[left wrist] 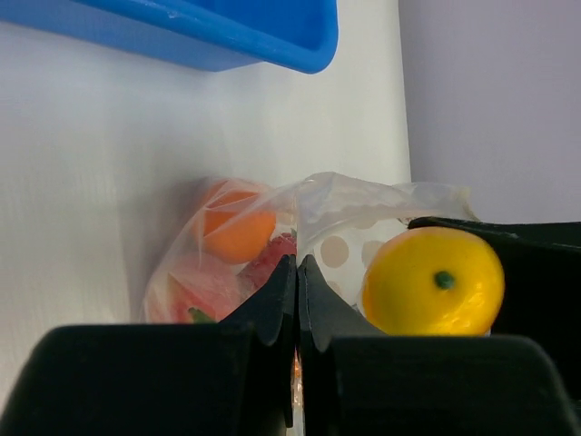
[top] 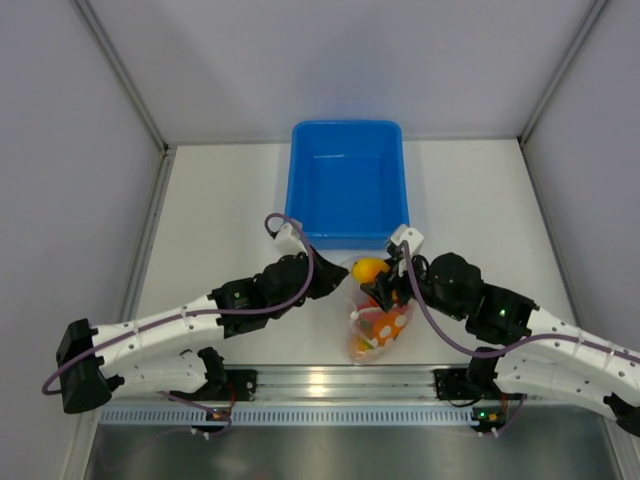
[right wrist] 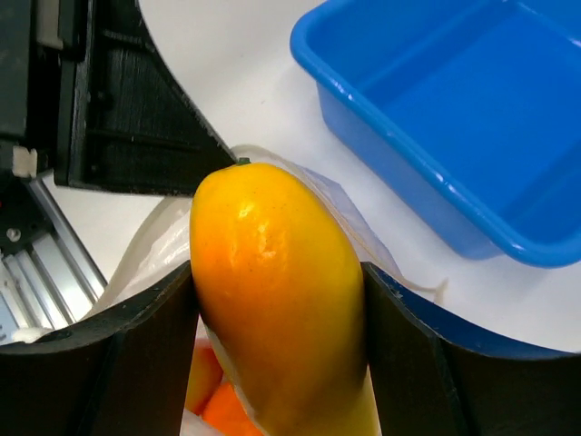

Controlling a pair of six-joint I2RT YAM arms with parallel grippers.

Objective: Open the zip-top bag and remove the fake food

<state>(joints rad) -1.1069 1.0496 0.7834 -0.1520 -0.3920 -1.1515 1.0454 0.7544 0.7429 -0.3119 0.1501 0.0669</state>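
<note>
The zip-top bag (top: 376,328), clear with white dots, lies between the arms with its mouth toward the tub. My left gripper (top: 340,281) is shut on the bag's edge at the mouth; in the left wrist view its jaws (left wrist: 297,265) are pressed together with the bag film (left wrist: 349,202) rising from them. My right gripper (top: 386,290) is shut on a yellow-orange fake fruit (right wrist: 277,300), held at the bag's mouth (right wrist: 145,259). The fruit also shows in the top view (top: 370,268) and the left wrist view (left wrist: 433,282). Orange, red and pink fake food (left wrist: 238,229) stays inside the bag.
The blue tub (top: 300,190) stands just beyond the bag, close to both grippers; its rim shows in the left wrist view (left wrist: 272,41) and the right wrist view (right wrist: 381,113). An aluminium rail (top: 330,382) runs along the near edge.
</note>
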